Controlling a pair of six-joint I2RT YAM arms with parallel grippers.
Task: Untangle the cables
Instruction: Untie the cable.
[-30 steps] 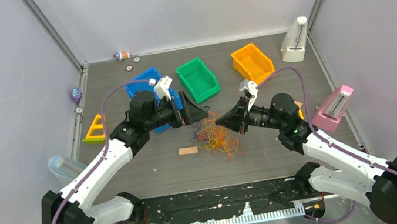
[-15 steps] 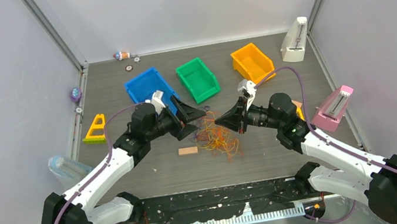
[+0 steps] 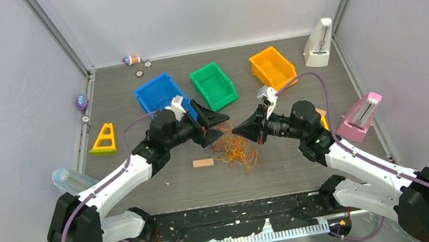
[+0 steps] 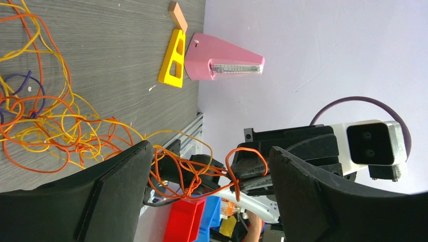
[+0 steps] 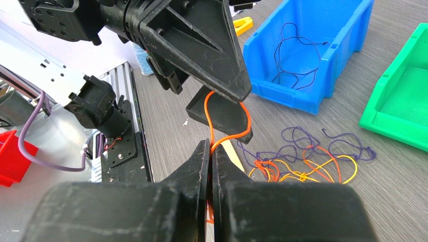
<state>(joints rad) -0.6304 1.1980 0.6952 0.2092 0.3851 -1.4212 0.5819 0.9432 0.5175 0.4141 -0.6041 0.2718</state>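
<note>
The grey wood-grain tabletop (image 3: 110, 85) carries a blue bin (image 3: 156, 93), a green bin (image 3: 214, 86) and an orange bin (image 3: 272, 67) in a row toward its far edge. A white metronome (image 3: 318, 36) stands at the far right corner and a pink metronome (image 3: 362, 117) at the right edge. A yellow triangular block (image 3: 104, 139) lies near the left edge. In the middle, the cables (image 3: 239, 151) lie beside a small wooden block (image 3: 203, 162).

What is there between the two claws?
A loop of orange cable. The shut right gripper pinches it, and it sits within the gap of the open left gripper. Both wrist views show this.
</note>
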